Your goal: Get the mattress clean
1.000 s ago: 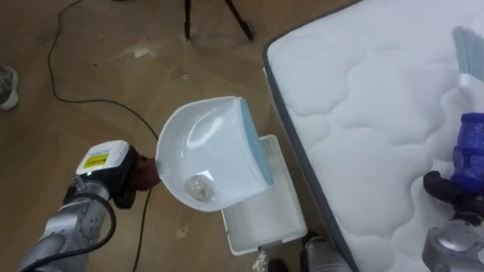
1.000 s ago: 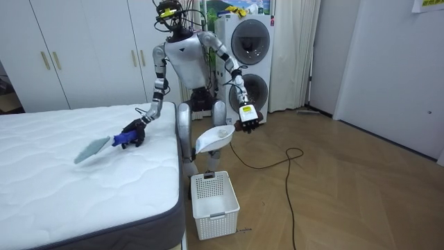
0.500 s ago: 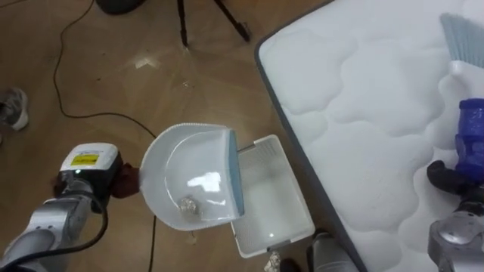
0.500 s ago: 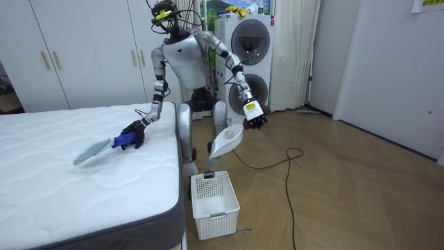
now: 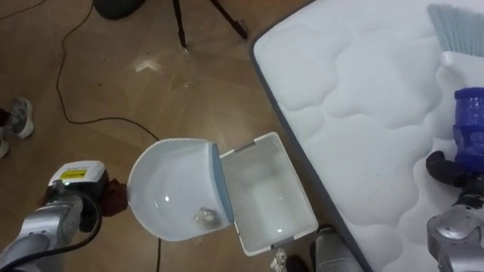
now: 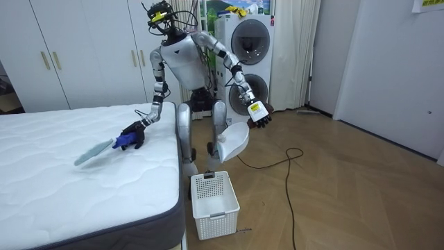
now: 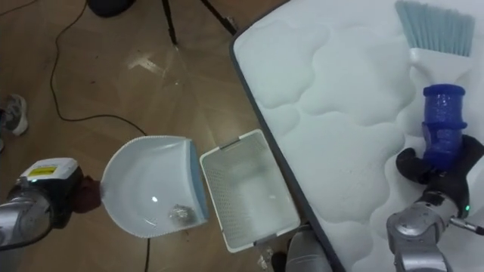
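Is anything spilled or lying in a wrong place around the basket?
Nothing looks spilled. The crumpled scrap lies in the dustpan that the left hand holds, near its lip, beside the basket. The right hand grips the brush on the bed.

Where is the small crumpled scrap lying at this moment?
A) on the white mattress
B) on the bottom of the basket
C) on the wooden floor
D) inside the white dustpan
D: the scrap lies inside the dustpan, near its blue lip; the left hand holds it raised near the basket, while the right hand grips the brush on the mattress.
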Robot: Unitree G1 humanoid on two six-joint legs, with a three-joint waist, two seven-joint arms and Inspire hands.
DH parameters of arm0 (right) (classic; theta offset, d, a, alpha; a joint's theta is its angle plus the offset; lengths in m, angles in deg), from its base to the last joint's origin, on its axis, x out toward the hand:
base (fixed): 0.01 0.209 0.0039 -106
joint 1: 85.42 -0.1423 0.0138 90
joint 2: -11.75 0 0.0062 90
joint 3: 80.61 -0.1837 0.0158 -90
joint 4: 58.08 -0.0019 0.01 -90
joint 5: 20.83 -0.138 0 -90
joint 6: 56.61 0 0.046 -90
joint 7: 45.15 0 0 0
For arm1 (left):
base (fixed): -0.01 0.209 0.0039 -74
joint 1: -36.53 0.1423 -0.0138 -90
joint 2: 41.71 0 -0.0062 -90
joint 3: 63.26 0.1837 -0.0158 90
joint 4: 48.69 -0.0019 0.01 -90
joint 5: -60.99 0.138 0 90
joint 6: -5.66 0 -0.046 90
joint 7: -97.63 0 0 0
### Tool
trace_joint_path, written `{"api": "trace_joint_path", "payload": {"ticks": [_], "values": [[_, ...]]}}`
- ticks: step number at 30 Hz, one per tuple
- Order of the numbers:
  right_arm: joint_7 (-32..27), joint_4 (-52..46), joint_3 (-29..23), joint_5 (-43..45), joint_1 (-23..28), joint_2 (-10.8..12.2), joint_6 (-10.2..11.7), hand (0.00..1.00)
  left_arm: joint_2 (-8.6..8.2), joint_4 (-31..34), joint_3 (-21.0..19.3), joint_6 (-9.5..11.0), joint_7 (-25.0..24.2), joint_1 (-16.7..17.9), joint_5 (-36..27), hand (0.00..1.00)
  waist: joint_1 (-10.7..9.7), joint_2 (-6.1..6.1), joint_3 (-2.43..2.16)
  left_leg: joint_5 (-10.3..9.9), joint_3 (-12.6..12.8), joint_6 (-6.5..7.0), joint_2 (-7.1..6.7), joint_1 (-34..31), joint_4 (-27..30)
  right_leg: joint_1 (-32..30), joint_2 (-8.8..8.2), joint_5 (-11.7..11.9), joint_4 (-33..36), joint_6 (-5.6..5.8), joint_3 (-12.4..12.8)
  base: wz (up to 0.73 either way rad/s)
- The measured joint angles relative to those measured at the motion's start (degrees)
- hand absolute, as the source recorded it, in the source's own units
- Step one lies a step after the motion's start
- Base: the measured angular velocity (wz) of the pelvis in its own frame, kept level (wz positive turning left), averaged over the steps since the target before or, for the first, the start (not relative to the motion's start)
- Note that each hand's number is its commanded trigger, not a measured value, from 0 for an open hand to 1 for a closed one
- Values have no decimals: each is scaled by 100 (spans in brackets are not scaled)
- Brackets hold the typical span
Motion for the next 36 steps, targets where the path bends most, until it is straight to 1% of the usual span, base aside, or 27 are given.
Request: {"api": "trace_joint_path", "payload": {"ticks": [3, 13, 19, 20, 21, 22, 24, 28, 31, 36], "values": [[-57, -72, 3, -2, 40, 0, 3, 0, 8, -84, 0, -61, 0, 12, -5, 100, 22, -2, 1, 0, 54, 0, -2, -5, -2, -34, -10, -9, 67, 5, 10, -4], [-35, -99, 40, -36, 38, 1, 4, 0, 45, -109, 0, -72, 4, -18, 7, 100, 28, -3, 2, -4, 82, 0, 7, 21, -7, -5, -25, -14, 73, -26, -15, 0], [-116, -77, 122, -167, 43, -12, 10, 0, 95, -92, 4, -72, 19, -275, 3, 100, 24, 43, 11, -3, 93, 0, 17, 145, -73, 103, -8, -10, 17, -28, -12, -2], [-137, -77, 132, -215, 45, -22, 16, 0, 103, -91, 4, -72, 20, -321, 3, 100, 19, 73, 24, -3, 92, 0, 17, 191, -89, 142, -4, -12, -4, -26, -13, -4], [-169, -77, 145, -225, 51, -42, 25, 0, 110, -89, 4, -72, 21, -346, 3, 100, 14, 112, 18, -3, 96, 0, 17, 227, -102, 171, -1, -15, -21, -22, -12, -5], [-179, -77, 144, -226, 53, -45, 36, 0, 122, -89, 4, -72, 22, -364, -1, 100, 14, 123, 16, -3, 101, 0, 16, 235, -107, 175, 1, -20, -23, -20, -9, -5], [-192, -72, 145, -228, 61, -45, 64, 0, 204, -88, 4, -72, 34, -449, -6, 100, 9, 128, 16, -1, 117, -2, 16, 241, -116, 173, 3, -33, -22, -22, -1, 0], [-200, -65, 145, -234, 74, -45, 69, 0, 220, -70, 6, -71, 68, -469, -130, 100, -1, 126, 18, -1, 129, -2, 13, 271, -118, 198, -1, -57, -22, -15, 0, 0], [-201, -58, 135, -244, 84, -48, 69, 0, 223, -26, 8, -70, 70, -467, -133, 100, 1, 123, 20, -2, 128, -2, 10, 298, -129, 222, -6, -68, -23, -10, -1, 0], [-196, -56, 130, -242, 91, -56, 84, 0, 244, 404, 8, -39, 82, -434, -136, 100, 7, 114, 27, -2, 126, -3, 10, 301, -131, 227, -10, -70, -23, -5, -8, 0]]}}
